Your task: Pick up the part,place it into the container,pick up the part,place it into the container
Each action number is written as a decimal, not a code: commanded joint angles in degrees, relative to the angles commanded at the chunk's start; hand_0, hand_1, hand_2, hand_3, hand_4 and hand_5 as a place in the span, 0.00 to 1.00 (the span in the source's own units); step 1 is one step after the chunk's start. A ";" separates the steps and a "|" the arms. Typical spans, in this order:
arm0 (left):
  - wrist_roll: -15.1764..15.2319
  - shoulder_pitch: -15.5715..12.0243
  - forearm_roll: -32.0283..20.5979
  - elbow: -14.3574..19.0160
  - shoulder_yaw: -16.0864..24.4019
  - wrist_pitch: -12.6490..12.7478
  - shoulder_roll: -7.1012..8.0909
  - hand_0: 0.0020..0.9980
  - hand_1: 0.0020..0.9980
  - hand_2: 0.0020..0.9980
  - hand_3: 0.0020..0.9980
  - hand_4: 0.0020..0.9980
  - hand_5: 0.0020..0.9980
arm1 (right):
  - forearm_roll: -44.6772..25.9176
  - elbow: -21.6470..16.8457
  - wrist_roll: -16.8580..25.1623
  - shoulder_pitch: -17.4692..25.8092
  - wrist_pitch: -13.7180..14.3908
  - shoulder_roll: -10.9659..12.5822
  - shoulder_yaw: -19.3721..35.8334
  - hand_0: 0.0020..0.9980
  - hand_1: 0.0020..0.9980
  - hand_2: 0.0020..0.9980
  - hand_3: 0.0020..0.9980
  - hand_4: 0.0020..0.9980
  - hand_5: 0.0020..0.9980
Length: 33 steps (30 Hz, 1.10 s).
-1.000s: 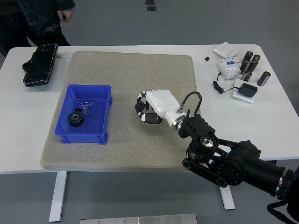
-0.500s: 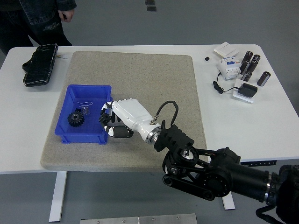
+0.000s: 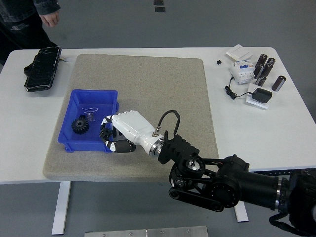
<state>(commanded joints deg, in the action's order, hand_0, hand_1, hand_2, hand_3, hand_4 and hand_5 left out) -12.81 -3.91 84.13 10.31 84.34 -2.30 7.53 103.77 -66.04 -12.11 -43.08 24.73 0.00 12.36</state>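
A blue container (image 3: 94,92) stands on the left part of the grey mat (image 3: 148,79). A black gear (image 3: 79,125) lies in it, with a small pale item (image 3: 90,112) beside it. My right hand (image 3: 109,138), white with black fingers, hangs over the container's near right corner. Its fingers (image 3: 118,146) are partly curled around a small black gear whose teeth show between them. The black right arm (image 3: 222,182) comes in from the lower right. My left arm is out of view.
A black case (image 3: 42,68) lies at the table's far left. At the far right are dark cylinders (image 3: 264,69), a white breaker (image 3: 242,71) and a black adapter (image 3: 259,95). A person's hand (image 3: 49,19) shows at the top left, away from the table.
My right hand has travelled left from the mat's middle to the container's right corner, its fingers staying curled. The person at the top left has shifted further left.
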 joint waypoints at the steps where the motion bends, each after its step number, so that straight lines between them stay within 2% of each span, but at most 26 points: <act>1: -0.02 -0.01 0.01 0.00 0.00 0.00 0.00 0.67 0.60 0.59 0.59 0.70 0.57 | -0.05 0.11 0.04 -0.07 0.00 0.00 -0.07 0.35 0.41 0.43 0.49 0.47 0.21; 2: -0.03 -0.02 0.01 0.00 0.00 0.00 0.01 0.67 0.60 0.59 0.59 0.70 0.57 | -0.10 0.21 0.10 -0.12 0.00 0.00 -0.11 0.40 0.47 0.53 0.62 0.47 0.20; 7: -0.04 -0.03 0.03 0.00 0.00 0.00 0.02 0.67 0.60 0.59 0.59 0.70 0.57 | -0.56 0.61 0.54 -0.32 0.30 0.00 -0.37 0.40 0.47 0.53 0.62 0.47 0.20; 8: -0.05 -0.04 0.02 0.00 -0.03 0.00 0.02 0.67 0.60 0.59 0.59 0.70 0.57 | -0.63 0.63 0.62 -0.33 0.38 0.00 -0.41 0.50 0.55 0.62 0.68 0.47 0.24; 31: -0.09 -0.02 -0.13 0.00 -0.31 -0.06 -0.02 0.67 0.60 0.59 0.59 0.69 0.57 | -0.82 1.05 0.95 -0.43 0.54 0.00 -0.10 0.53 0.57 0.65 0.69 0.51 0.26; 32: -0.09 -0.02 -0.12 0.00 -0.31 -0.06 -0.02 0.67 0.60 0.59 0.59 0.69 0.58 | -0.83 1.06 0.96 -0.42 0.54 0.00 -0.08 0.54 0.59 0.66 0.68 0.56 0.28; 33: -0.09 -0.02 -0.12 0.00 -0.31 -0.06 -0.03 0.67 0.60 0.59 0.59 0.69 0.58 | -0.82 1.06 0.98 -0.36 0.57 0.00 0.01 0.54 0.59 0.66 0.68 0.56 0.28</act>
<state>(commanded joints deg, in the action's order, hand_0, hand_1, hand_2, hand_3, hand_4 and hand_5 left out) -12.90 -3.93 84.01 10.31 84.03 -2.36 7.50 102.95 -64.98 -11.13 -43.44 25.30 0.00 12.37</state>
